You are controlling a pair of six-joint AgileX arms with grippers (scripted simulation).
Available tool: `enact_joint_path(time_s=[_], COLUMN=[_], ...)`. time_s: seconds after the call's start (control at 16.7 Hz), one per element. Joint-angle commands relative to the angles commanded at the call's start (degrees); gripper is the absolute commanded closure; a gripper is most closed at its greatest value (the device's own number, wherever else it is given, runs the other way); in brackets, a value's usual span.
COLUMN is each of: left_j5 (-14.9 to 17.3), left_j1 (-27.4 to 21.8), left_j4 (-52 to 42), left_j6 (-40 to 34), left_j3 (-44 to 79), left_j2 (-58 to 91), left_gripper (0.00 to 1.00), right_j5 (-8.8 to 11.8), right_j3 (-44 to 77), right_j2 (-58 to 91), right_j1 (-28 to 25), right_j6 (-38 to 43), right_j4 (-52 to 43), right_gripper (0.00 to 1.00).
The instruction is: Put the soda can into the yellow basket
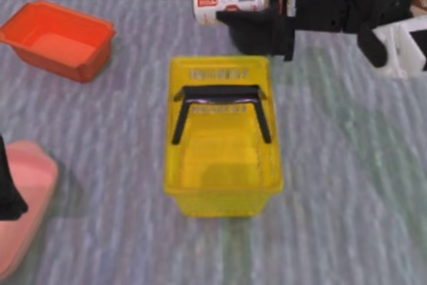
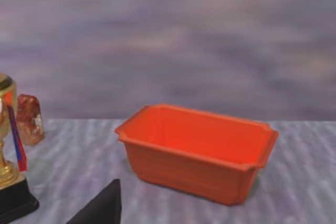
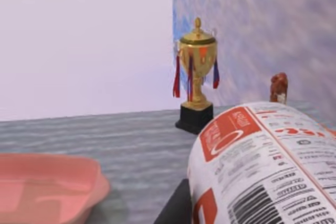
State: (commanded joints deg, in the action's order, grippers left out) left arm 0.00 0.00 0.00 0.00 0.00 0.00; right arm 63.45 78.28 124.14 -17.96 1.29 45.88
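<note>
My right gripper (image 1: pixel 257 13) is at the upper middle of the top view, and its black fingers are closed on the soda can (image 1: pixel 230 1). The can lies on its side in the grasp, with its long axis across the frame. It is held at the end nearer to the arm, while the free end points to the left of the frame. In the right wrist view the white label with red marks and a barcode fills the lower right corner, so the can (image 3: pixel 262 166) is very near to that camera.

I judge that the can is light and stiff, but its wall is thin and its surface smooth. A hard squeeze could dent it, and a weak one could let it slip or turn. The middle of the body would be the better place to hold, since a grip near one end lets the free end sag.

The yellow basket (image 1: pixel 222 191) stands in the centre of the frame, just below the can. Its black handle (image 1: pixel 220 106) lies across the upper half of the opening, so I think the lower half is the safer place to drop.

Farther out there is the orange-red tray (image 1: pixel 57 39) at upper left and a pink dish (image 1: pixel 23 205) at lower left. My left gripper (image 1: pixel 10 191) is parked at the left edge. A gold trophy (image 3: pixel 197 85) stands in the background.
</note>
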Motion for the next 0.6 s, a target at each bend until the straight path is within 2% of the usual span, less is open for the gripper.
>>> enact_joint_path(time_s=[0.12,0.42,0.6], left_j5=[0.0,0.0,0.0], left_j1=[0.0,0.0,0.0], left_j4=[0.0,0.0,0.0], left_j6=[0.0,0.0,0.0], left_j3=[0.0,0.0,0.0], left_j2=[0.0,0.0,0.0], left_gripper=[0.0,0.0,0.0], right_j5=[1.22,1.22,1.38], right_j3=[-0.29,-0.11,-0.65], right_j2=[-0.37,0.05,3.79], right_j1=[-0.15,0.13,-0.13], right_j6=[0.55,0.59,0.49], right_j4=[1.57,1.65,5.77], right_gripper=[1.0,1.0,1.0])
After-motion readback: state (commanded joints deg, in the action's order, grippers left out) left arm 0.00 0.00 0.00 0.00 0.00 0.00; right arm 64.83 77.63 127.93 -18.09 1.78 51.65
